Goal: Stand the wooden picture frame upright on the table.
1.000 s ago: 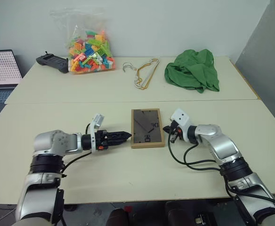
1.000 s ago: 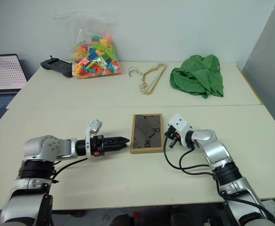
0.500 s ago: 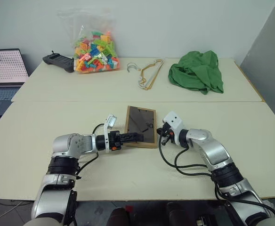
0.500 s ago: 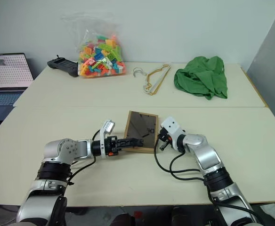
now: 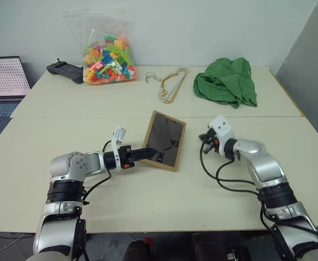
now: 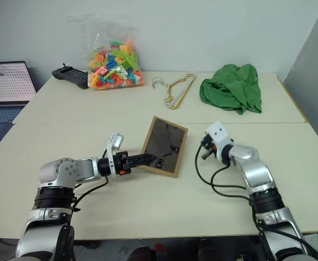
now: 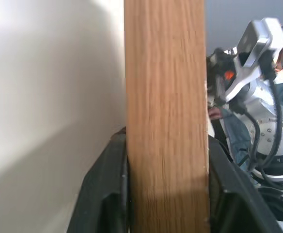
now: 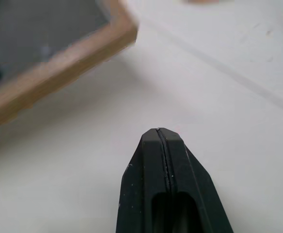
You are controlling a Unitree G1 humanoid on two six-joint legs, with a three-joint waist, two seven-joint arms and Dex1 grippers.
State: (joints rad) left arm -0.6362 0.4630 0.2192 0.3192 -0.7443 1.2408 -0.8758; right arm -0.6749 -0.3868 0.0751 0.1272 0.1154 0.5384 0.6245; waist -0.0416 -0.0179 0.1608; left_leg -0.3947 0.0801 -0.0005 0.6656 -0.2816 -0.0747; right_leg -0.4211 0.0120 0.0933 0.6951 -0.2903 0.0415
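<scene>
Roughly midway, by your frames: the wooden picture frame [image 5: 165, 141] is tilted up off the table [image 5: 148, 209], dark back showing, one wooden edge clamped between the left gripper [image 7: 166, 184] fingers. You still need it upright and released. The right gripper [image 8: 158, 141], jaws together, hangs beside the frame (not touching). Beyond the frame lie a green cloth [image 5: 224, 81], a bag of bricks [image 5: 106, 57] and hangers [image 5: 167, 84].

Frame [image 5: 165, 141] no longer flat on table [image 5: 148, 201]: tilted up, dark back showing, lower edge on the tabletop. Left gripper [image 5: 146, 153] has moved in and closed on its edge. Right gripper [image 5: 204, 138] has pulled away from frame, now apart.
</scene>
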